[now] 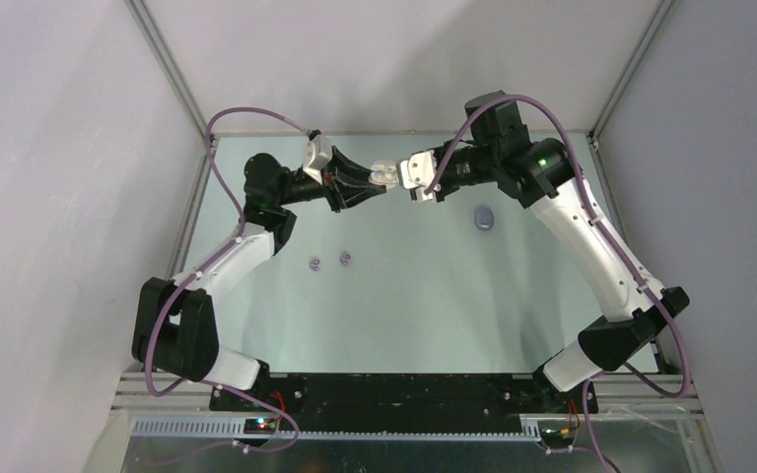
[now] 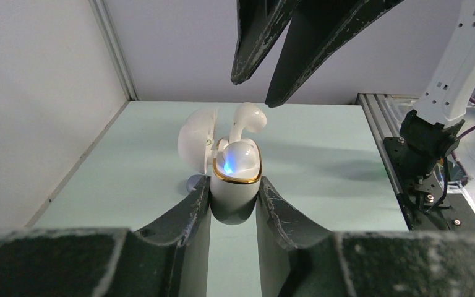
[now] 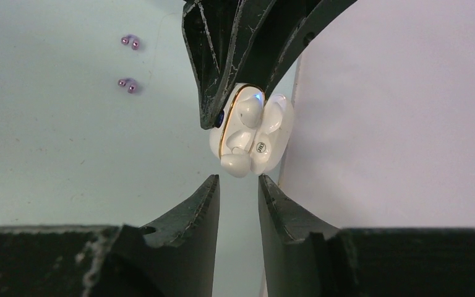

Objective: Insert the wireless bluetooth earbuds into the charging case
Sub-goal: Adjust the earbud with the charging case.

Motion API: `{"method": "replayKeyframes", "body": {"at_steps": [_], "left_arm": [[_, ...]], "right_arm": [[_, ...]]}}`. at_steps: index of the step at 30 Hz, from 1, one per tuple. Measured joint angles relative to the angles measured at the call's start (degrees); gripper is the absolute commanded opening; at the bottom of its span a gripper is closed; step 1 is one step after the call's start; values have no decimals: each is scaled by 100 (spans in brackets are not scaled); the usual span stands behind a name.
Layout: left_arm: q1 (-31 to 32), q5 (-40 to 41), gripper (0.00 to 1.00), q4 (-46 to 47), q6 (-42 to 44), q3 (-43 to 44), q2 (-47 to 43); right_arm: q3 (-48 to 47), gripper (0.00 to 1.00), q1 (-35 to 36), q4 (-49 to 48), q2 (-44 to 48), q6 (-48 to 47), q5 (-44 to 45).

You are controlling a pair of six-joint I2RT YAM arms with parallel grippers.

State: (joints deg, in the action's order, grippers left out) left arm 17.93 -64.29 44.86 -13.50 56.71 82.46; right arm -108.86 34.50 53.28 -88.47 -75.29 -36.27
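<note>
Pale green table (image 1: pixel 404 296), walled on three sides. Both arms reach to its far end, grippers tip to tip.

Left gripper (image 2: pixel 234 204): clamped tight on the lower body of the white charging case (image 2: pixel 237 182) and holding it off the table. One finger sits on each side of the case.

Right gripper (image 3: pixel 239 184): jaws partly apart with nothing between them. Its tips are just short of the case, right by the sticking-out earbud. Can't tell if they touch it.

White charging case: glossy, gold rim band, blue light at the rim. Its mouth is turned toward the right gripper. The lid (image 2: pixel 196 141) is swung open to the side and hangs beside the mouth, not across it.

Purple case (image 1: pixel 484 218): small rounded lump lying on the table under the right arm, well apart from the grippers. Can't tell if it is open or closed.

Seated white earbud (image 2: pixel 240 154): down in its socket, with only the rounded head showing.

Protruding white earbud (image 2: pixel 248 119): stem in the second socket, head well clear of the rim. Its long axis runs out of the mouth, and the head points at the right gripper's fingertips.

Purple earbuds (image 1: pixel 315 263) and (image 1: pixel 345 259): side by side on the table nearer the left arm, well away from both cases.
</note>
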Motion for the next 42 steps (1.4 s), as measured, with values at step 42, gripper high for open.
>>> {"method": "replayKeyframes", "body": {"at_steps": [42], "left_arm": [[20,417,0,-192,199,0,0]], "right_arm": [[-1108,13,160,184,-920,2682,590]]}}
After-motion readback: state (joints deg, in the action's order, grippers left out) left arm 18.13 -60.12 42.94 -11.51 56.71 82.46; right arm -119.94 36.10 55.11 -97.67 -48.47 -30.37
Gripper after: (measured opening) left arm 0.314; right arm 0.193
